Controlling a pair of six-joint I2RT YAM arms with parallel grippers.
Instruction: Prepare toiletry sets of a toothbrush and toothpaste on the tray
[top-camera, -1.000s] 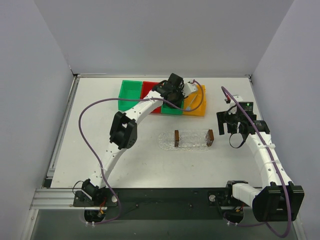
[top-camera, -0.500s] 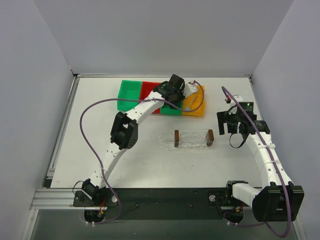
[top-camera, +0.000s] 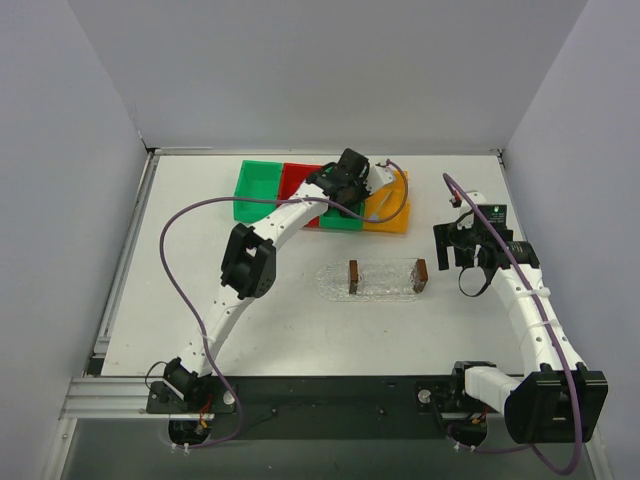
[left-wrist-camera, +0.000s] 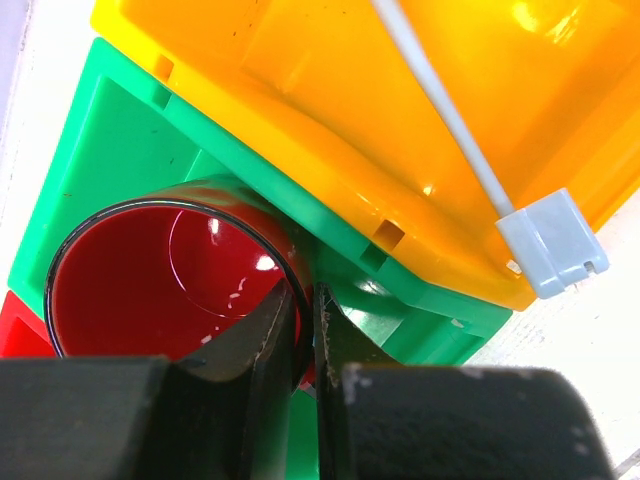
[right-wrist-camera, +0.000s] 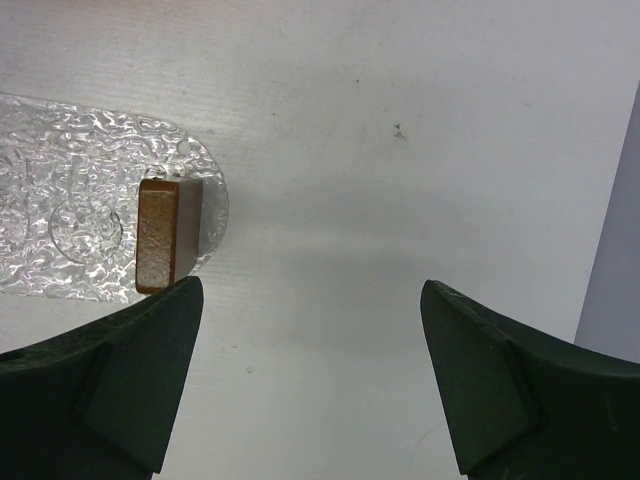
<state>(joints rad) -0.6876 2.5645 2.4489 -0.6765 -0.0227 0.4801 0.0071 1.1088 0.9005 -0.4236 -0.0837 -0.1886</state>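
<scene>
Left gripper (left-wrist-camera: 303, 306): nearly closed, nipping the red cup (left-wrist-camera: 130, 290) by its wall, one finger inside and one outside, likely to clear it from the green bin (left-wrist-camera: 100, 160).
Toothbrush (left-wrist-camera: 450, 120): beyond the fingertips, lying slantwise in the yellow bin (left-wrist-camera: 330, 80), untouched.
Toothpaste: not in sight.
Right gripper (right-wrist-camera: 310, 330): spread wide and empty, the tray (right-wrist-camera: 160, 240) just past one fingertip.

Grey walls (top-camera: 300, 70) enclose a white table (top-camera: 200, 290), apparently under even light.
</scene>
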